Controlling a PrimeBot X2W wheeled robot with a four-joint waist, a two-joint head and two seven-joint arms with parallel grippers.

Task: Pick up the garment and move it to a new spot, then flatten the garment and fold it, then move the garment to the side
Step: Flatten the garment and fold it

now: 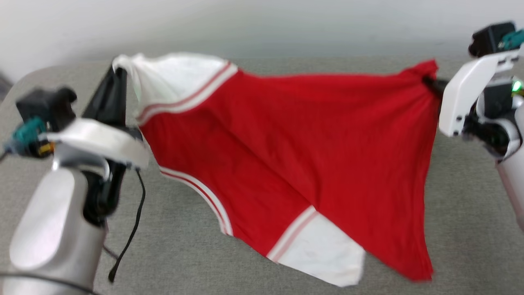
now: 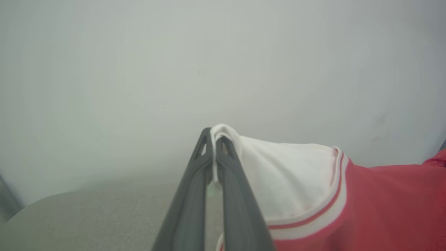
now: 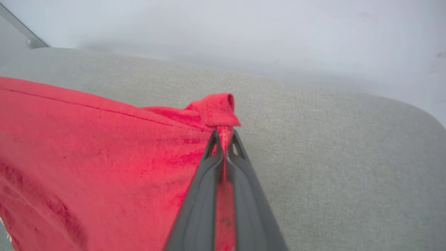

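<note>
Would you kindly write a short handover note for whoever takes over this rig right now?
Left claw: shut on the white sleeve edge of the bright red soft jersey shirt with white striped sleeves.
Right claw: shut on a bunched red corner of the shirt.
Shirt: stretched between both claws above the grey fabric surface, lower part hanging down.
Done: pickup.
Left: lay it at a new spot, flatten, fold, move aside.
</note>
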